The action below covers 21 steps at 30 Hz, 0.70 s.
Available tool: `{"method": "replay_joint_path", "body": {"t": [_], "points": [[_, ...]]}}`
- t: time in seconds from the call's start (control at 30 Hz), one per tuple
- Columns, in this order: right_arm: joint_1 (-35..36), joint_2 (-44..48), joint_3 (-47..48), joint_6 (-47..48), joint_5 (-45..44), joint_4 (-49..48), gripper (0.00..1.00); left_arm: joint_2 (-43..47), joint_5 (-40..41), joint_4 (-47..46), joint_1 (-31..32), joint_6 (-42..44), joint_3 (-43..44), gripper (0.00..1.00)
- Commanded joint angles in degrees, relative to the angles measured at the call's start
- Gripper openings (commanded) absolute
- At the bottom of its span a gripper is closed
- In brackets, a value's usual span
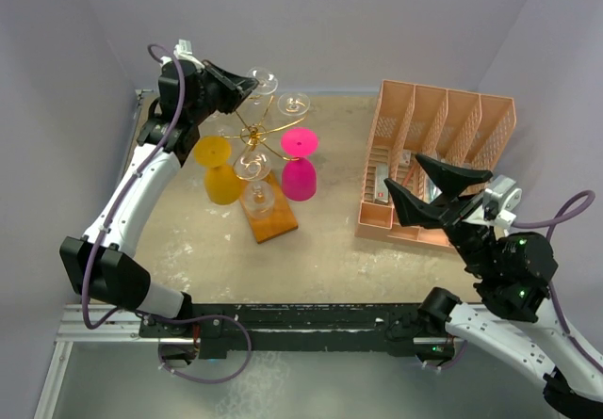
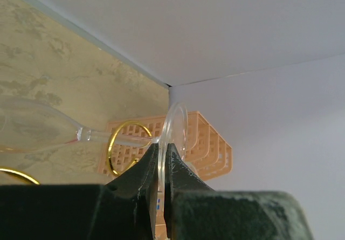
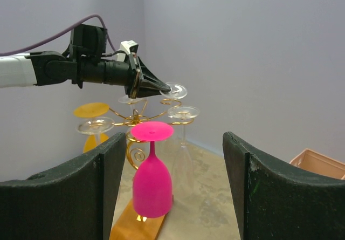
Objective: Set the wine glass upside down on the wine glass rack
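Observation:
The gold wire wine glass rack [image 1: 252, 135] stands on a brown wooden base [image 1: 270, 219] at the table's back left. Pink [image 1: 300, 167], yellow [image 1: 220, 170] and clear glasses hang on it upside down. My left gripper [image 1: 249, 85] is shut on the flat foot of a clear wine glass [image 1: 265, 82] at the rack's far side, foot a little higher than the other feet. In the left wrist view the gripper [image 2: 163, 145] pinches the foot [image 2: 177, 127]; the stem [image 2: 108, 136] crosses a gold curl [image 2: 127, 146]. My right gripper [image 1: 407, 172] is open and empty, also in its wrist view [image 3: 173, 140].
A salmon-pink slotted organizer [image 1: 438, 160] stands at the back right, under my right gripper. The grey walls are close behind the rack. In the right wrist view the pink glass [image 3: 152, 180] and the rack [image 3: 135, 118] are ahead, with the left gripper [image 3: 156, 88] above them.

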<state>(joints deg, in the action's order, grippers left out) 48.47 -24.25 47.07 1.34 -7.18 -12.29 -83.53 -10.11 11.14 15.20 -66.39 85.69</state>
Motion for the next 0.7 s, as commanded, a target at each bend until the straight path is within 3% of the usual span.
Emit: {"method": "replay_joint_path", "body": {"t": [0.0, 0.67], "points": [[0.1, 0.8, -0.2, -0.7, -1.5, -1.6, 0.74, 1.5, 4.5, 1.4, 0.1, 4.0, 3.2, 0.00], [0.0, -1.7, 0.5, -1.0, -0.3, -2.3, 0.74, 4.2, 5.1, 6.9, -1.8, 7.1, 2.4, 0.04]]}}
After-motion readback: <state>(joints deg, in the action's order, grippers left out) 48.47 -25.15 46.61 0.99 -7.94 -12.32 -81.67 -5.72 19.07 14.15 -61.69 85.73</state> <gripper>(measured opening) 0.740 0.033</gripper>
